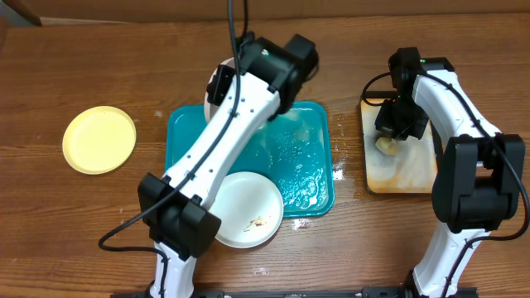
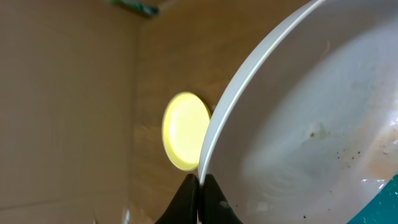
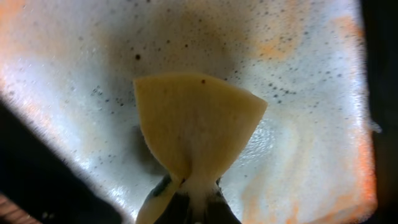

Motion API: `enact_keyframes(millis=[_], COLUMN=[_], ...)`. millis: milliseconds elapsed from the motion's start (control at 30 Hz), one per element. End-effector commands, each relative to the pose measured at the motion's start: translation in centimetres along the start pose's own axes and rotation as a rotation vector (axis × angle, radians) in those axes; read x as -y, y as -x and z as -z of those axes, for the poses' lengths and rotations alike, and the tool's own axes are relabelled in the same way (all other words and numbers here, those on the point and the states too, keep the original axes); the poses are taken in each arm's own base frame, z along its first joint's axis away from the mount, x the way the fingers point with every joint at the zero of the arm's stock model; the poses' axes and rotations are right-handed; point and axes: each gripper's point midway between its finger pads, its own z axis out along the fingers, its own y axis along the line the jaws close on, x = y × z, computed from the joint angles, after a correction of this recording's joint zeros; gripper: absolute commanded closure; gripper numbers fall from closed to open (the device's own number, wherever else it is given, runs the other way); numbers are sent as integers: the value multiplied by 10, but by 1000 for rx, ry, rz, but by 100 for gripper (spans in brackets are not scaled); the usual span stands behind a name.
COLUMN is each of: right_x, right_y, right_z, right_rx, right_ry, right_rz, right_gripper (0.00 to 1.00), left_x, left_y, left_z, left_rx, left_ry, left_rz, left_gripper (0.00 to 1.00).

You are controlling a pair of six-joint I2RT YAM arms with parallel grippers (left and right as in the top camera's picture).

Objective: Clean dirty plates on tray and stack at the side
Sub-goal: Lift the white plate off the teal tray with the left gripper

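Note:
My left gripper (image 2: 199, 186) is shut on the rim of a white plate (image 2: 311, 124), which is tilted and speckled with small brown bits. From overhead this plate (image 1: 209, 106) is mostly hidden under the left arm at the back left corner of the teal tray (image 1: 306, 178). A second white plate (image 1: 247, 207) with brown smears lies on the tray's front edge. A pale yellow plate (image 1: 99, 139) sits on the table to the left, apart from the tray. My right gripper (image 3: 196, 208) is shut on a yellow sponge (image 3: 196, 124).
The sponge (image 1: 386, 145) hangs over a small rust-stained tray (image 1: 402, 170) to the right of the teal tray. Water glistens on the teal tray, and drops lie on the wooden table beside it. The left arm stretches diagonally across the tray.

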Motion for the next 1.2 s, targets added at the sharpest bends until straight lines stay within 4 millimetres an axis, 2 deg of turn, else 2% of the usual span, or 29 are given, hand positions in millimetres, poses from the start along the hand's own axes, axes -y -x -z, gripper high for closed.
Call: enact_keyframes(millis=[0, 233, 1167], right_x=[-3, -3, -2], right_y=[-3, -4, -6], right_z=[0, 0, 0], right_rx=[-10, -16, -23], right_ry=[22, 23, 21], right_rz=[8, 7, 7], right_gripper=[96, 96, 96], left_x=[-28, -26, -23], left_y=[17, 25, 24], left_z=[29, 54, 56], left_rx=[141, 244, 244], left_ry=[100, 158, 148], left_rz=[48, 21, 16], left_gripper=[96, 96, 96])
